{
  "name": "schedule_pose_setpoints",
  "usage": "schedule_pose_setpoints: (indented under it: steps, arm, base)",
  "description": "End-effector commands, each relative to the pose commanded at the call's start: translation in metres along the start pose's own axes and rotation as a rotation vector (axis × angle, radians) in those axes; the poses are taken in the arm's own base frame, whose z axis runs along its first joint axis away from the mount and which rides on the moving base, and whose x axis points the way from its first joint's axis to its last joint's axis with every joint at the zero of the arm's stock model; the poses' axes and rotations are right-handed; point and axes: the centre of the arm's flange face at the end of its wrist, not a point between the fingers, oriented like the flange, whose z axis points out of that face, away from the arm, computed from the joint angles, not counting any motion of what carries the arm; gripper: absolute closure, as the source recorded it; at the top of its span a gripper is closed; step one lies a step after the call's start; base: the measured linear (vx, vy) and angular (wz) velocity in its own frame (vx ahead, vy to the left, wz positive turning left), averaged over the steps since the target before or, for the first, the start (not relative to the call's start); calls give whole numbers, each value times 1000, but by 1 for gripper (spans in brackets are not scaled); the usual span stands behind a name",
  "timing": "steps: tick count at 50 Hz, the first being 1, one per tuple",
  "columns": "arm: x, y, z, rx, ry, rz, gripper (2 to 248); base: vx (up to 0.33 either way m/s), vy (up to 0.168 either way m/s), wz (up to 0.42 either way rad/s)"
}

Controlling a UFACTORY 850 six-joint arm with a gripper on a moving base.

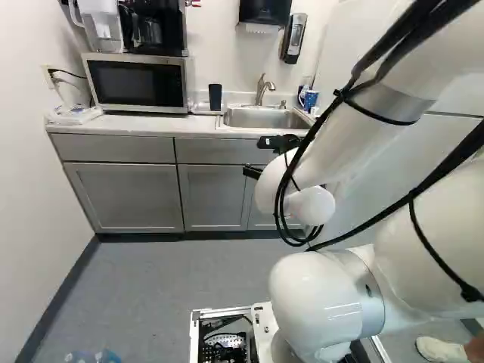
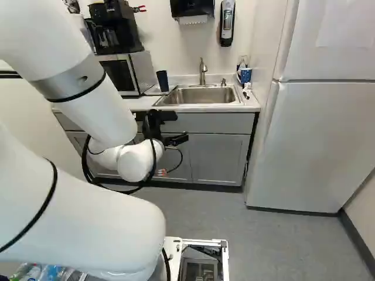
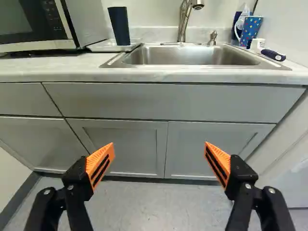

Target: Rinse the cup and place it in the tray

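In the right base view my gripper point(image 2: 177, 127) is in front of the sink cabinet, below counter height. The wrist view shows the gripper point(image 3: 160, 149) open, its orange pads wide apart with nothing between them. A dark cup point(image 3: 120, 26) stands upright on a low pale tray point(image 3: 108, 46), between the microwave and the sink point(image 3: 187, 56). On the sink's other side stands a blue patterned mug point(image 3: 251, 30) with a white handle. Which one is the task's cup I cannot tell. The faucet point(image 3: 184, 21) rises behind the basin.
The counter's front edge point(image 3: 154, 76) runs ahead of and above the gripper, over grey cabinets point(image 3: 120, 144). A microwave point(image 1: 136, 82) stands beside the tray, with a coffee maker on top. A tall white fridge point(image 2: 316, 140) stands beside the counter. A brush point(image 3: 273, 55) lies near the mug.
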Motion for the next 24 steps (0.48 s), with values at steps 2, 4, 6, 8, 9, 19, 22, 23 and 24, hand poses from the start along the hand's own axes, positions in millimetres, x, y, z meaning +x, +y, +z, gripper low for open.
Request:
schedule_pose_setpoints:
  steps: [2, 4, 6, 8, 9, 19, 22, 23, 24]
  arm:
    - [0, 0, 0, 0, 0, 0, 3]
    - [0, 0, 0, 0, 1, 0, 3]
    - [0, 0, 0, 0, 1, 0, 3]
    - [0, 0, 0, 0, 1, 0, 3]
    - [0, 0, 0, 0, 1, 0, 3]
    - [0, 0, 0, 0, 1, 0, 3]
    - [0, 0, 0, 0, 1, 0, 3]
    - [0, 0, 0, 0, 1, 0, 3]
    - [0, 0, 0, 0, 1, 0, 3]
  base:
    - [0, 0, 0]
    - [0, 0, 0]
    - [0, 0, 0]
    - [0, 0, 0]
    - [0, 0, 0]
    - [0, 0, 0]
    - [0, 0, 0]
    - [0, 0, 0]
    - [0, 0, 0]
